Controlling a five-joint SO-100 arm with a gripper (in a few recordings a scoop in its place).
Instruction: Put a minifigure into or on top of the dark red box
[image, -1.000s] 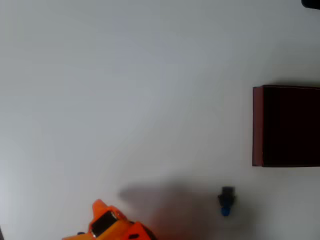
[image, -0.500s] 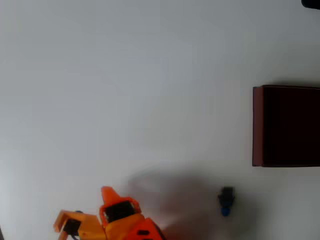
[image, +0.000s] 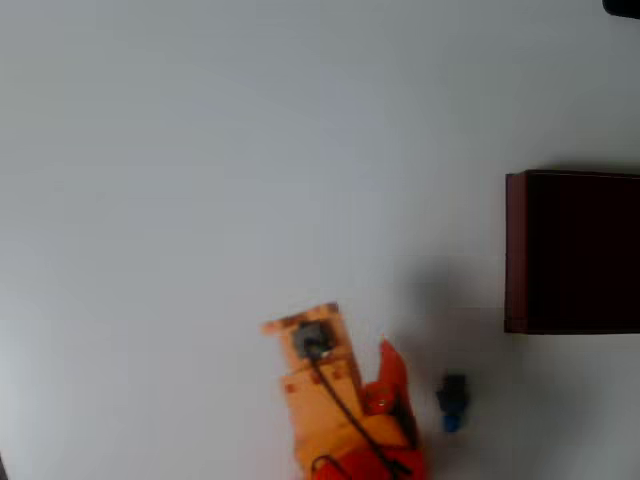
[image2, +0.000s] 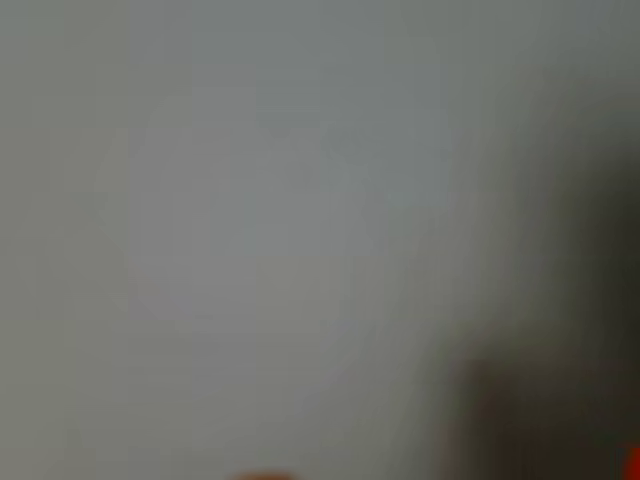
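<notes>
Overhead view: the orange gripper (image: 362, 352) has swung in from the lower left edge of the frame to the lower middle, and now sits just to the left of the minifigure (image: 452, 401). A second ago only a corner of the arm showed at the bottom edge, well apart from the figure. One orange finger (image: 392, 372) points up beside the figure without touching it. The jaws look spread, with the wide fixed part on the left and the pointed finger on the right, and nothing between them. The minifigure lies on the white desk (image: 200, 180) in the lower right, dark part up-frame and blue part down-frame, exactly where it was before. The dark red box (image: 515, 250) stands at the right edge, above the figure and apart from it, its dark inside unoccupied as far as it can be seen.

Wrist view: heavily blurred; pale desk (image2: 250, 220) with a dark smear at the lower right that cannot be identified.

Judgement: the approach is nearly closed, but the grasp is not yet begun; the jaws need to shift right over the figure.
</notes>
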